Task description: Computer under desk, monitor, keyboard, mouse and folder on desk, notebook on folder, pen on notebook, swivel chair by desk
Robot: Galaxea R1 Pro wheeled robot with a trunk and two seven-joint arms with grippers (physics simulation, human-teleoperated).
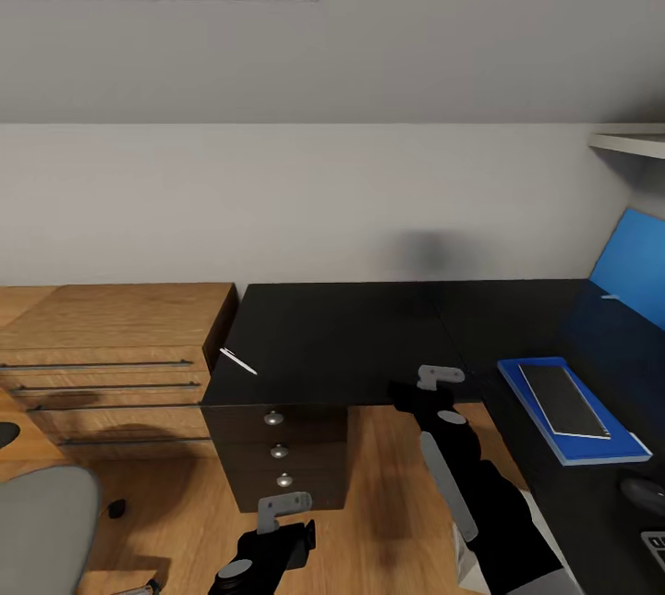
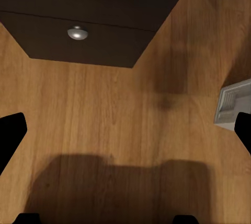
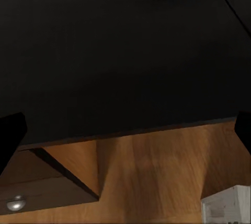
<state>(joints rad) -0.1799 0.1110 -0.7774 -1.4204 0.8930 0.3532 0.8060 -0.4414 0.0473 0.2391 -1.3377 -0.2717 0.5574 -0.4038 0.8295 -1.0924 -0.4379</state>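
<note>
The black-topped desk (image 1: 351, 336) runs along the wall and turns down the right side. A pale pen (image 1: 238, 361) lies near its left front corner. On the right wing the blue folder (image 1: 628, 444) carries the dark notebook (image 1: 563, 401). Nearer me are the mouse (image 1: 642, 491) and a corner of the keyboard (image 1: 655, 547). My right gripper (image 1: 439, 379) hovers open at the desk's front edge, right of the pen. My left gripper (image 1: 280, 514) hangs open, low before the drawers (image 1: 277, 456). The white computer (image 3: 226, 207) stands on the floor below the desk. The monitor is out of view.
A light wood dresser (image 1: 111, 346) butts against the desk's left end. The grey swivel chair (image 1: 42, 530) sits at the lower left on the wood floor. The blue back panel (image 1: 637, 267) rises at the far right, under a shelf (image 1: 633, 142).
</note>
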